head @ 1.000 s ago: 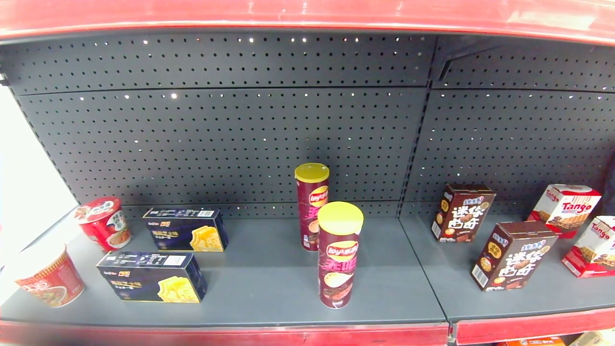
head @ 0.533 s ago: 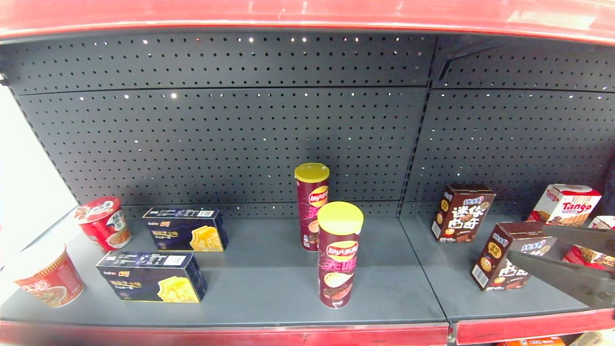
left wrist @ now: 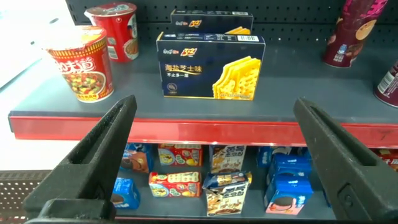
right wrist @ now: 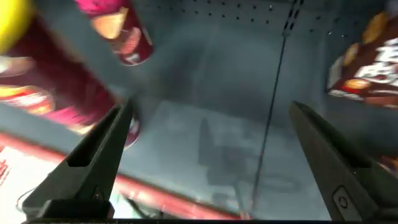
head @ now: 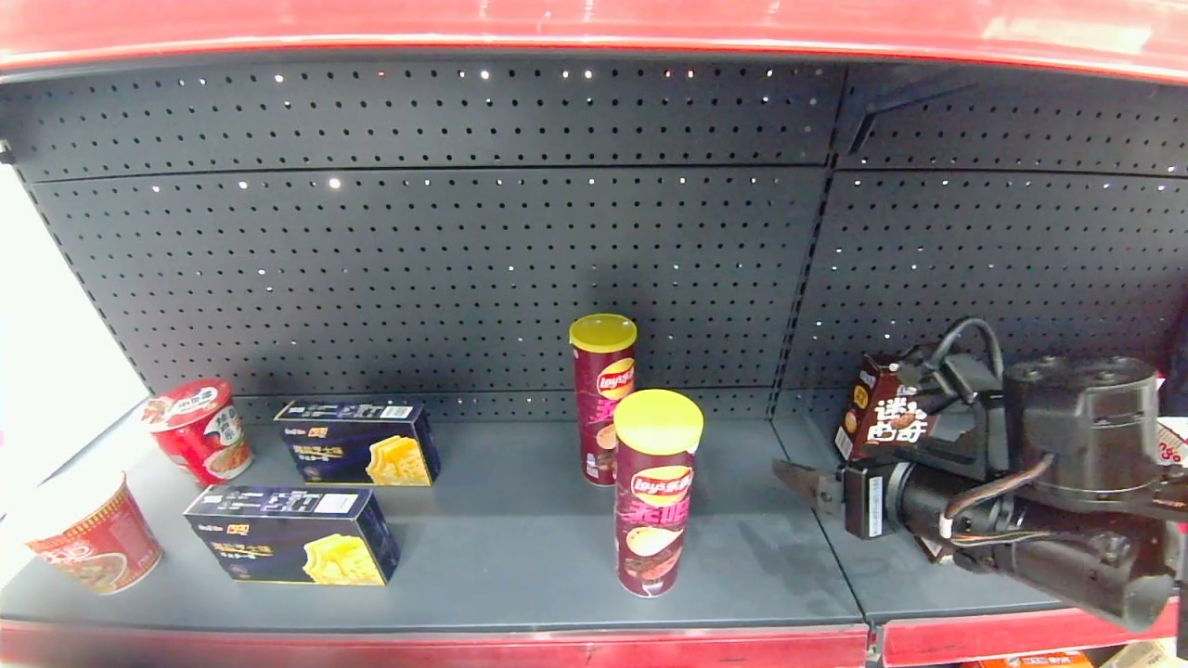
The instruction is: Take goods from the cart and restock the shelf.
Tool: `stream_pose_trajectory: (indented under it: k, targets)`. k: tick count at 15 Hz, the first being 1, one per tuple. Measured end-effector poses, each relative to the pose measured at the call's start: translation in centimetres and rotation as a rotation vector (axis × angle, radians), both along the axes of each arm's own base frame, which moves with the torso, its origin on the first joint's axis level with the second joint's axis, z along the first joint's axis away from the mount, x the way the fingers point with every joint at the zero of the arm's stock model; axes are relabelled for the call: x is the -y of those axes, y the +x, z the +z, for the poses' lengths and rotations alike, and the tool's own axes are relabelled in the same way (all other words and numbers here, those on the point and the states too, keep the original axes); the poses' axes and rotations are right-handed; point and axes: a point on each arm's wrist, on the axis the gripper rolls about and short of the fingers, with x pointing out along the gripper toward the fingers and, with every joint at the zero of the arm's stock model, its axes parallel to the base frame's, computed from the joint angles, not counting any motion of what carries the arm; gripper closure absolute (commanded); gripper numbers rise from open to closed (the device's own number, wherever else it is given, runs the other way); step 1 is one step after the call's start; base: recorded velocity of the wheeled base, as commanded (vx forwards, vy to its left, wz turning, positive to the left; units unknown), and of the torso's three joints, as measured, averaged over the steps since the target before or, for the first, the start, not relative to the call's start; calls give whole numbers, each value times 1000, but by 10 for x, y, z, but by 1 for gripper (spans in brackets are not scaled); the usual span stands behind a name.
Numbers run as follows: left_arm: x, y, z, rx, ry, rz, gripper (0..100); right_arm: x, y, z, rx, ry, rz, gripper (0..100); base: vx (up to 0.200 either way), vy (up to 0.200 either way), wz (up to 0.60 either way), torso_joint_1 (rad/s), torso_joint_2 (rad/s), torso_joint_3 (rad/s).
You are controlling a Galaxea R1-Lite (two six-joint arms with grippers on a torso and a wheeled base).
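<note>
Maroon tube (head: 654, 501) upright on grey shelf (head: 520, 557)

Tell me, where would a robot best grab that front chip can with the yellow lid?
Probably around the middle of the front can, coming in level from the open front of the shelf. It stands upright, a tall round tube, so its sides offer grip; the second can stands behind it, blocking the back.

We see the front chip can (head: 652, 501) and rear chip can (head: 601, 399), both maroon with yellow lids. Left of the front chip can, 2 navy boxes (head: 292, 536) show yellow pictures and 2 noodle cups (head: 88, 538) are red. The shelf (head: 520, 557) is grey with a red edge, and its back panel (head: 418, 260) is dark grey, dotted with holes.
</note>
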Motion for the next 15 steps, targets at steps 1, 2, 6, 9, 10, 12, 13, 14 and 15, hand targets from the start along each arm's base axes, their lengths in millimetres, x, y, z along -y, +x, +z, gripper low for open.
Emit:
stream_pose_trajectory:
  k: [1,2,6,9,10,12,13,14,15]
  targets:
    - [0,0,0,0,0,0,0,-4,5,-9,-15,6,-12,0,0,0,0,0,0,0]
    - [0,0,0,0,0,0,0,-7,7,-18,-40,1,-16,0,0,0,0,0,0,0]
    - [0,0,0,0,0,0,0,-24,1,-42,-59,26,17,0,0,0,0,0,0,0]
    - [0,0,0,0,0,0,0,-33,-2,-54,-58,20,27,0,0,0,0,0,0,0]
    - [0,0,0,0,0,0,0,-35,-1,-57,-64,13,26,0,0,0,0,0,0,0]
    - [0,0,0,0,0,0,0,-39,2,-63,-73,4,27,0,0,0,0,0,0,0]
    - [0,0,0,-1,0,0,0,-40,4,-65,-72,4,26,0,0,0,0,0,0,0]
    - [0,0,0,0,0,0,0,-43,7,-67,-71,5,27,0,0,0,0,0,0,0]
    - [0,0,0,0,0,0,0,-45,9,-69,-72,4,27,0,0,0,0,0,0,0]
